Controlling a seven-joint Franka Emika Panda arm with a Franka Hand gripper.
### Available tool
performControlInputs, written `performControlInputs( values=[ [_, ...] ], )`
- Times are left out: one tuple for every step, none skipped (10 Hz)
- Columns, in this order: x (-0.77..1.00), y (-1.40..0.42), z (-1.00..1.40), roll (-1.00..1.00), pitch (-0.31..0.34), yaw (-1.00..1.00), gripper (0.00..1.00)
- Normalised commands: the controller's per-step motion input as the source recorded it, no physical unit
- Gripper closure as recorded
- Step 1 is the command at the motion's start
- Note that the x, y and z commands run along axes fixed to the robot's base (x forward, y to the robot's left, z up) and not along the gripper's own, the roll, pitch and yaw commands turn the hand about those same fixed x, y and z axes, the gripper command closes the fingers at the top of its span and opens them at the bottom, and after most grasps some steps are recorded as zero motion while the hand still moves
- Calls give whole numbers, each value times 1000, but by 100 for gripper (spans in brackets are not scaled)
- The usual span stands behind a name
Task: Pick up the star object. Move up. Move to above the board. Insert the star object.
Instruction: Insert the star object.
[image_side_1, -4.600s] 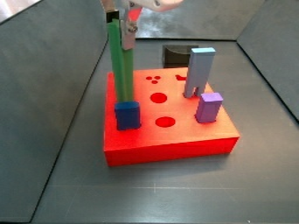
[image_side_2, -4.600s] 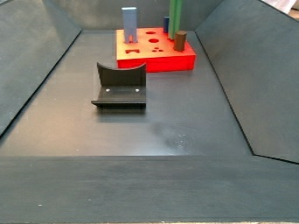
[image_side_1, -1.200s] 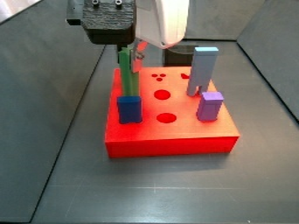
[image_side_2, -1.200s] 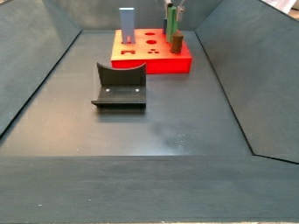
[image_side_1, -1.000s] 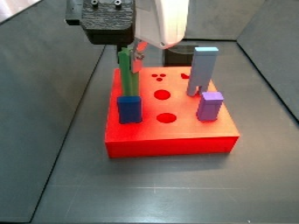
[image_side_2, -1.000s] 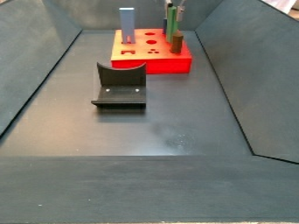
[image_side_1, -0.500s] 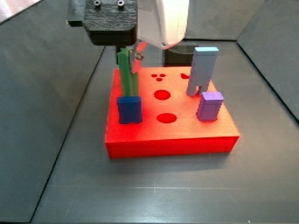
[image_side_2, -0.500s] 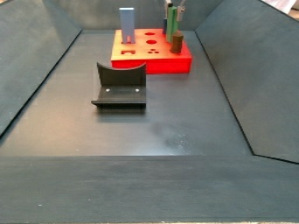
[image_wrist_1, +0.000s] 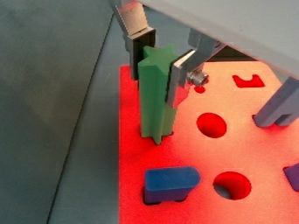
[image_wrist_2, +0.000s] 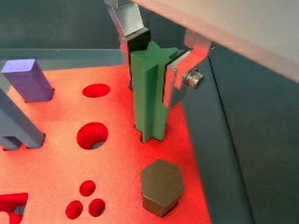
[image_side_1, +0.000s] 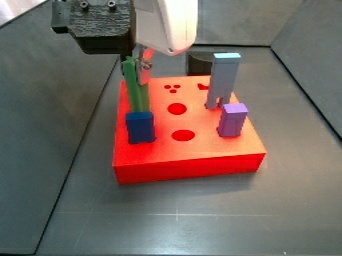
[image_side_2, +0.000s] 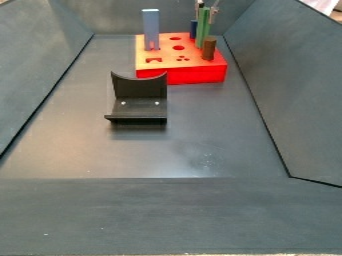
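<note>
Wrist view: tall thin green star-section rod with ridged sides stands upright, lower end sunk in a hole of the large flat bright red square board. Gripper is over the board at the rod's upper part; its flat silver finger plates with dark pads sit against opposite sides of the rod, clamped on it. Short blue block sits in the board near the rod. Base of a grey-blue piece shows at the frame edge.

Wrist view: same green rod upright in the board, gripper closed on it, one finger plate pressed to its side. Short brown hexagonal peg stands in the board just beside the rod. Purple block farther off, round empty holes between.

Side view: gripper under the dark wrist housing, low over the board; green rod between the fingers, its lower end hidden by the blue block in front. Tall grey-blue rectangular block and purple block stand on the far side of the board.

Side view: board at the far end of the floor. Green rod upright at its right edge beside the brown peg; gripper at the frame's top edge, fingers too small to read here. Grey-blue block at the opposite edge. Dark L-shaped fixture stands on the floor, apart from the board.
</note>
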Motion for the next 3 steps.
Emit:
performControlInputs(
  values=[
    [-51,0,0,0,0,-29,100],
    [-283,43,-43,74,43,-240,100],
    [-214,17,-14,54,24,-197,100]
  ],
)
